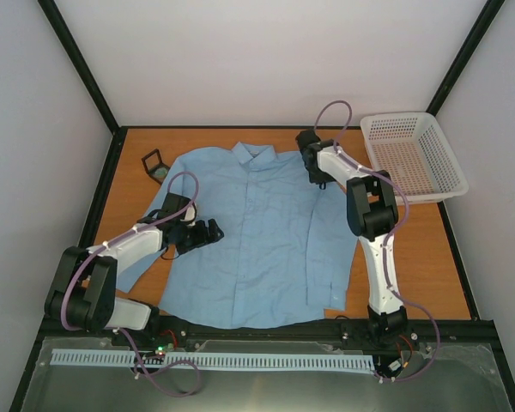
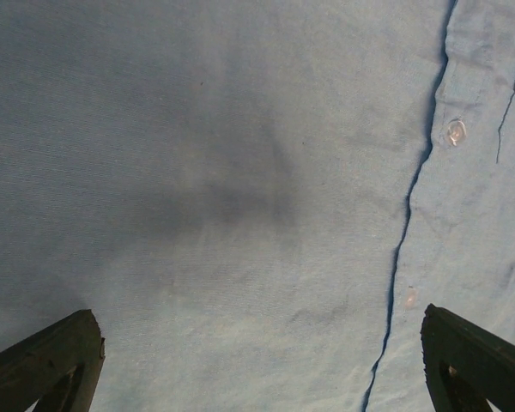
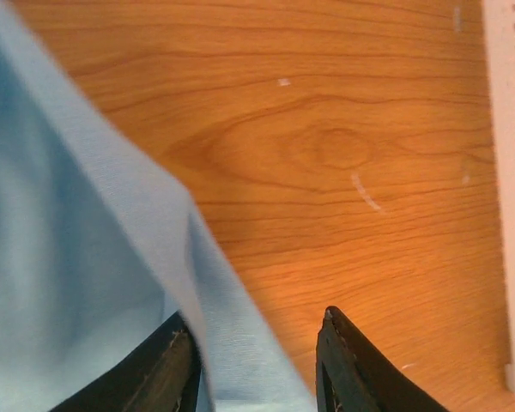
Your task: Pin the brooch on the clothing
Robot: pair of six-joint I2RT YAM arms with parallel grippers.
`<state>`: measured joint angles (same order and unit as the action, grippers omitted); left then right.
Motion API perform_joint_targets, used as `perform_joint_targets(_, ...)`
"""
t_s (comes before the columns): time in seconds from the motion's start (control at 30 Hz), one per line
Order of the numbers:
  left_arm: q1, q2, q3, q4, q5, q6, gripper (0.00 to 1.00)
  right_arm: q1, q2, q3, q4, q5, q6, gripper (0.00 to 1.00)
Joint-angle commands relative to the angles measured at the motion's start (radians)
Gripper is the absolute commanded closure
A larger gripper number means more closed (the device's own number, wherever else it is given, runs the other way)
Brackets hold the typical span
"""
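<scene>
The light blue shirt [image 1: 257,232] lies flat, front up, collar toward the back of the table. My left gripper [image 1: 211,232] hovers over its right chest, open and empty. In the left wrist view the wide-apart fingers [image 2: 51,360] frame bare cloth [image 2: 240,215] and the button placket [image 2: 456,131]. My right gripper [image 1: 315,174] is at the shirt's left shoulder edge. It is partly open, with the shirt's edge [image 3: 232,343] lying between its fingers [image 3: 352,369] over bare wood. I cannot make out the brooch in any view.
A small black hinged box [image 1: 157,164] lies open on the wooden table [image 1: 429,257] at the back left, beside the shirt's shoulder. A white mesh basket [image 1: 412,154] stands at the back right; its wall shows in the right wrist view [image 3: 511,172]. Black frame rails border the table.
</scene>
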<state>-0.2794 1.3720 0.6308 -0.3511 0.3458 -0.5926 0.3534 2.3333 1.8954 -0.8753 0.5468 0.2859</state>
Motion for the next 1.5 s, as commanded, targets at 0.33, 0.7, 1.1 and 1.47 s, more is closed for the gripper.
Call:
perform_joint_targets(0.33, 0.005, -0.018, -0.006, 0.017, 0.002, -0.019, 0.0, -0.142, 0.128, 0.179, 0.162, 0.203, -0.371, 0.64)
perform_joint_targets(0.7, 0.005, -0.011, 0.01, 0.038, 0.033, -0.008, 0.0, -0.085, 0.064, 0.382, -0.081, -0.013, -0.322, 0.21)
perform_joint_targets(1.1, 0.005, -0.024, 0.026, 0.043, 0.039, 0.011, 0.0, -0.041, -0.307, -0.309, 0.068, -0.222, -0.058, 0.22)
perform_joint_targets(1.47, 0.005, -0.043, 0.017, 0.041, 0.018, 0.008, 0.0, -0.042, -0.253, -0.404, 0.073, -0.147, -0.029, 0.35)
